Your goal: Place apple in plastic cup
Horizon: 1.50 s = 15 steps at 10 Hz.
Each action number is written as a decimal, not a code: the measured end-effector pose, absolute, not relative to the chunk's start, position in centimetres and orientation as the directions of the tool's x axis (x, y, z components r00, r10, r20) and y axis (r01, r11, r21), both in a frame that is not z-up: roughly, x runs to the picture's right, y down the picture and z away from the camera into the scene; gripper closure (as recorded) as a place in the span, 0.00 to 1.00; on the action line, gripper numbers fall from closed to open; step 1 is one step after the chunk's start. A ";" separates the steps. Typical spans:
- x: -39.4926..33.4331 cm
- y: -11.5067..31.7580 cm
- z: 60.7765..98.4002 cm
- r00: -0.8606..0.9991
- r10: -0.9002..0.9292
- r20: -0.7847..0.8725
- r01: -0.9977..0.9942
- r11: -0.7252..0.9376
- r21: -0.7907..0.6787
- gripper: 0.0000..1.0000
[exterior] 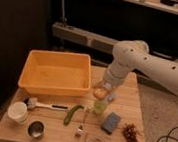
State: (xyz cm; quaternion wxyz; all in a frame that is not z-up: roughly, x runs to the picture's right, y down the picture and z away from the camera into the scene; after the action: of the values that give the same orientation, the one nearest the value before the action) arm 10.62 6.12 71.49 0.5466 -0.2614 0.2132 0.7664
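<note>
Gripper (102, 90) holds apple (98, 93) just above plastic cup (99, 107); apple likely firm, round, slick, cup probably light and tippy.
</note>
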 end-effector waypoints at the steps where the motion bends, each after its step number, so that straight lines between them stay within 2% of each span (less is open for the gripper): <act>1: 11.3 7.1 72.8 -0.280 0.709 -0.648 -0.944 -0.325 0.052 1.00; 7: 13.7 8.7 75.9 -0.318 0.645 -0.695 -0.928 -0.362 0.089 1.00; 15: 13.0 11.1 77.6 -0.291 0.591 -0.753 -0.948 -0.284 0.144 1.00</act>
State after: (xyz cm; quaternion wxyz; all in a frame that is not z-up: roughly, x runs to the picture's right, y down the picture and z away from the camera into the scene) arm 13.03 11.09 77.64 0.5167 -0.2959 0.3020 0.7445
